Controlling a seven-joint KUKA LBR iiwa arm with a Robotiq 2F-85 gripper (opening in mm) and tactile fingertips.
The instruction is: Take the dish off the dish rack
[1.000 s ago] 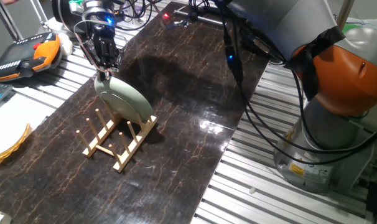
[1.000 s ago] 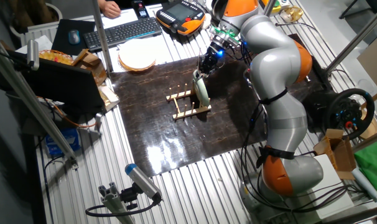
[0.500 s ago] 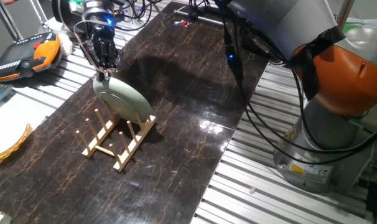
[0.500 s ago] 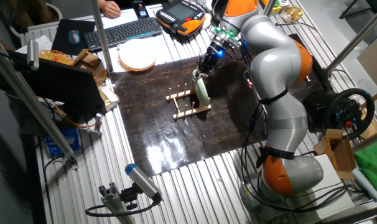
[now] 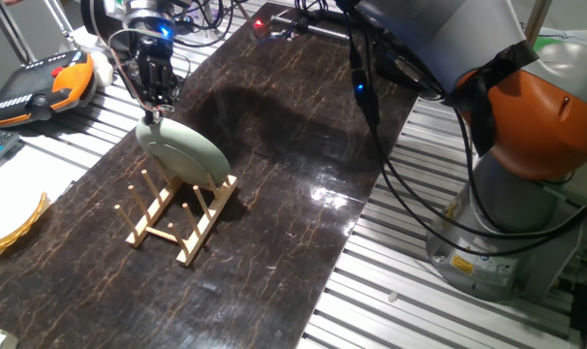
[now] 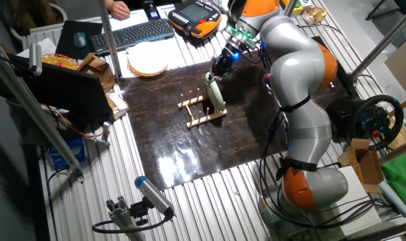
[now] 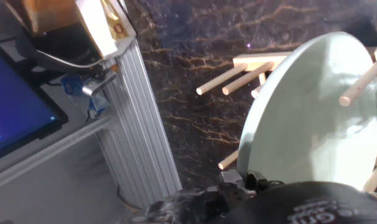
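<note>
The pale sage-green dish point(image 5: 184, 155) stands tilted on edge at the far end of the light-wood dish rack point(image 5: 177, 217) on the dark mat. My gripper point(image 5: 154, 109) is shut on the dish's upper rim and holds it from above. In the other fixed view the dish point(image 6: 216, 96) is upright at the right end of the rack point(image 6: 200, 111), with the gripper point(image 6: 214, 73) at its top. In the hand view the dish point(image 7: 313, 118) fills the right side with rack pegs point(image 7: 221, 79) crossing it. Its lower edge still looks to be among the pegs.
A yellowish plate point(image 6: 147, 61) lies off the mat near a keyboard point(image 6: 130, 33); its edge shows in one fixed view point(image 5: 13, 225). An orange teach pendant point(image 5: 40, 82) lies at the back left. The arm's base point(image 5: 526, 174) and cables stand right of the mat. A laptop point(image 6: 69, 84) sits at left.
My gripper has moved a little toward the back left, taking the dish's top rim with it. The rack has shifted and turned slightly.
</note>
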